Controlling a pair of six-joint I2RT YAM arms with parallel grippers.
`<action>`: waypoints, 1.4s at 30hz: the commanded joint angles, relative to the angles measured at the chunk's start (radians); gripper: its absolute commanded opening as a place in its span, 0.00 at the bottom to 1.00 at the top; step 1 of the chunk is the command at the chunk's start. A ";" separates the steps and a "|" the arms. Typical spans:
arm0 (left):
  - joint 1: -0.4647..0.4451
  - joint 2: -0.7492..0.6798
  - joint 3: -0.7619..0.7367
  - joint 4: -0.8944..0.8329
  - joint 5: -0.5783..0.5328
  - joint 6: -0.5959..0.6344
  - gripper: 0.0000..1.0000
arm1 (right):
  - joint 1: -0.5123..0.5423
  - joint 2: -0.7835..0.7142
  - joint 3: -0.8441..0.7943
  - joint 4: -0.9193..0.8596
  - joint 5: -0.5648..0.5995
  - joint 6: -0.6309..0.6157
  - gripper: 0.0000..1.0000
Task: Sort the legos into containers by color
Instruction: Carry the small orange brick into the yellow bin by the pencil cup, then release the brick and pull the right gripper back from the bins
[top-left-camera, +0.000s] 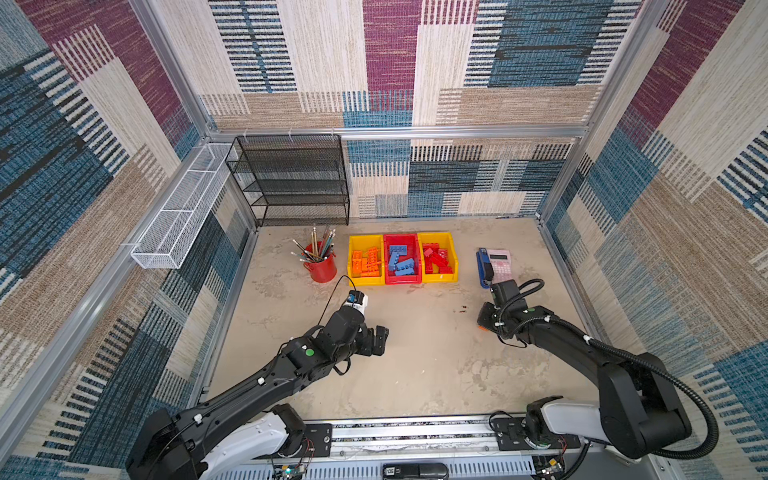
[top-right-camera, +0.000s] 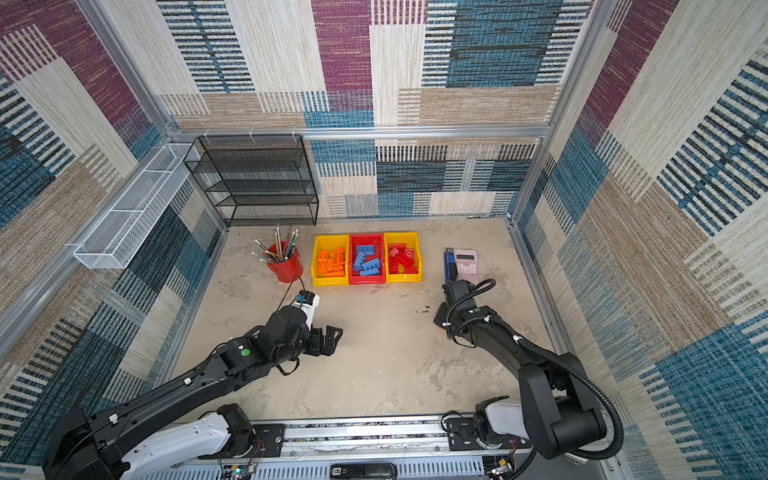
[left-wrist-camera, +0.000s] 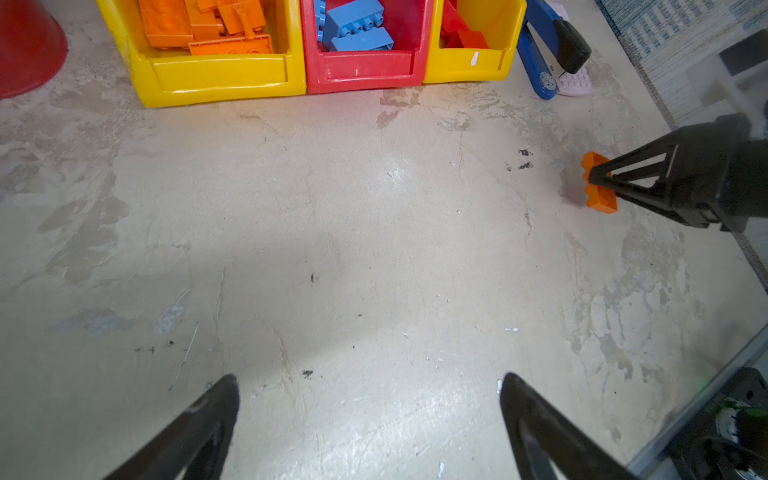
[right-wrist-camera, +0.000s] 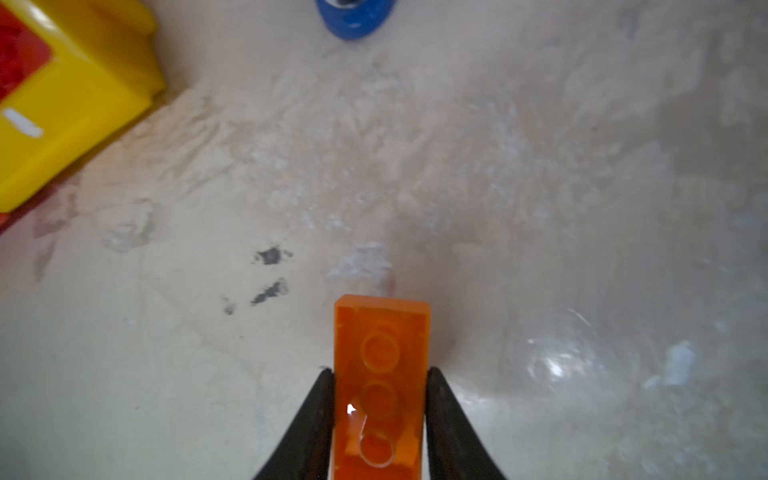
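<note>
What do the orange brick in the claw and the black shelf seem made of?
Orange brick: seemingly moulded plastic, glossy; light glints on its hollow underside. Black shelf: probably painted metal mesh, matte; its fine grid is see-through.

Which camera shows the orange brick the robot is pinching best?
The right wrist view: the orange brick looms large and sharp, gripped in the right end effector. The left wrist view shows the brick small, far off and partly covered. In a top view only an orange sliver peeks out beneath the arm.
</note>
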 joint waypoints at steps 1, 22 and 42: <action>0.029 -0.023 -0.019 -0.032 0.000 -0.003 0.99 | 0.035 0.052 0.087 0.080 -0.084 -0.064 0.35; 0.215 -0.116 -0.010 -0.193 -0.005 -0.079 0.99 | 0.295 0.904 1.243 0.113 -0.313 -0.354 0.36; 0.231 -0.149 0.071 -0.183 -0.226 0.042 0.99 | 0.317 0.663 1.019 0.148 -0.246 -0.482 0.99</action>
